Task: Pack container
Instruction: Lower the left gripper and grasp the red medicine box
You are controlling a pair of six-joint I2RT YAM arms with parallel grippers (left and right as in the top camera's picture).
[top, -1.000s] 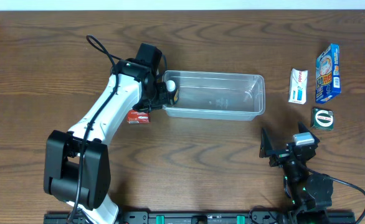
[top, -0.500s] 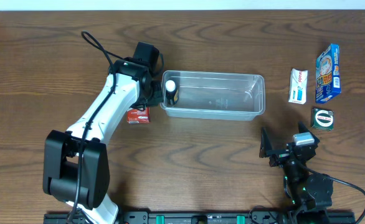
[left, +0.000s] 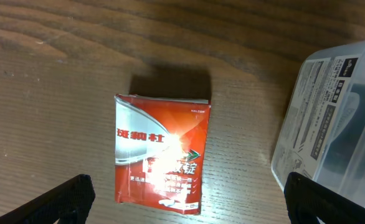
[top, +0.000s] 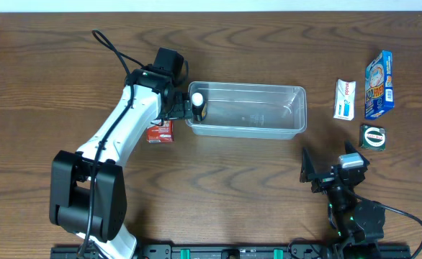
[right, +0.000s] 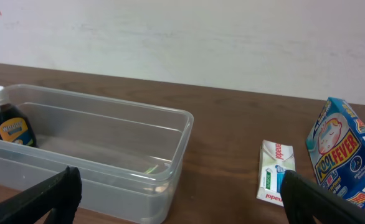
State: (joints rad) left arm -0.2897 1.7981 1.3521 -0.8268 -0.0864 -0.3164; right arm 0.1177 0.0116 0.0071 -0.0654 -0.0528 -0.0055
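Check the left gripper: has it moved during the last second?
Yes. The left gripper has drawn back leftward off the left end of the container, opening as it went and leaving the bottle standing inside.

The tabletop (top: 254, 180) is brown wood with darker wavy grain. The container (top: 302, 108) is clear and colourless. The bottle (top: 197, 105) in it is dark brown with a white cap and a yellow and blue label. The flat box (left: 161, 152) is red with a silvery-white sweep and white lettering. The slim box (top: 345, 99) is white with red and green marks. The tall box (top: 379, 85) is blue, with yellow and red lettering and a pale cartoon face. The small square box (top: 373, 137) is dark green with a white ring. The left arm (top: 124, 129) is white with black joints. The fingers (left: 58, 202) of the left claw (left: 198, 202) are black, like those of the right claw (right: 182, 199).
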